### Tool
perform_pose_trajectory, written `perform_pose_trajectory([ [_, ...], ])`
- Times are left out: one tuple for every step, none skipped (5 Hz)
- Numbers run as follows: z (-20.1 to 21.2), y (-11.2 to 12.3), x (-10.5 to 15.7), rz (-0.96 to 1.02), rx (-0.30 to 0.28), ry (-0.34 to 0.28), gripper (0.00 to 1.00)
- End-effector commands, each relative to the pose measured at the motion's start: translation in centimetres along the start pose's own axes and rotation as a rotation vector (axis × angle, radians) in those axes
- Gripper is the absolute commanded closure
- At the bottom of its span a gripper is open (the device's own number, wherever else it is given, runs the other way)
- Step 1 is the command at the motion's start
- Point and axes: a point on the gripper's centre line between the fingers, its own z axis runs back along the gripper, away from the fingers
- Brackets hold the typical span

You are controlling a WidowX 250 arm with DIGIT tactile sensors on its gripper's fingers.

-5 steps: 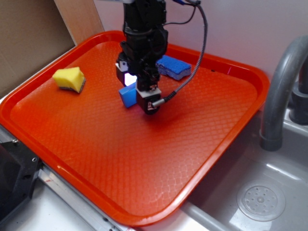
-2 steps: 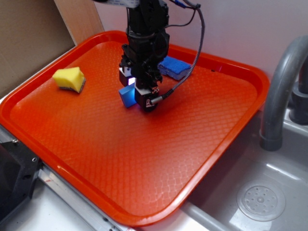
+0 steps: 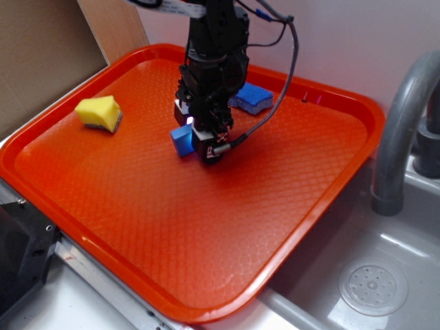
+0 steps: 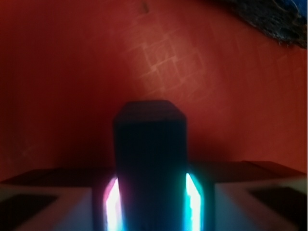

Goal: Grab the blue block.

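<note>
On the tray (image 3: 137,227) — gripper (image 3: 199,137) clamps blue block (image 3: 181,141).

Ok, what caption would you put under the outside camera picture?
Robot fingers lowered around the blue block on the orange tray, sponges nearby.

Matte-black blocky robot arm (image 3: 213,62), stacked boxy segments. Grey sheathed cable (image 3: 287,75) loops off its right side and plugs into a small silver barrel connector (image 3: 223,146) near the tip. Thin black wires up top. Flat white ribbon-like strip (image 3: 177,8) at the upper edge. Black boxy gripper (image 3: 198,134) with a white-violet lit patch on its front. Wrist view: dark squared block between the fingers, chamfered top corners, glowing pink strip left, cyan strip right.
</note>
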Motion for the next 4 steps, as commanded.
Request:
perform_pose_trajectory([
  [9.8,0.5,-7.0,0.189,0.035,-0.078,1.0],
  [13.5,0.9,-11.2,0.229,-0.016,-0.172,1.0],
  [16.1,1.7,-12.9,0.23,-0.084,-0.234,1.0],
  [15.1,1.2,-12.1,0.177,-0.104,-0.184,1.0],
])
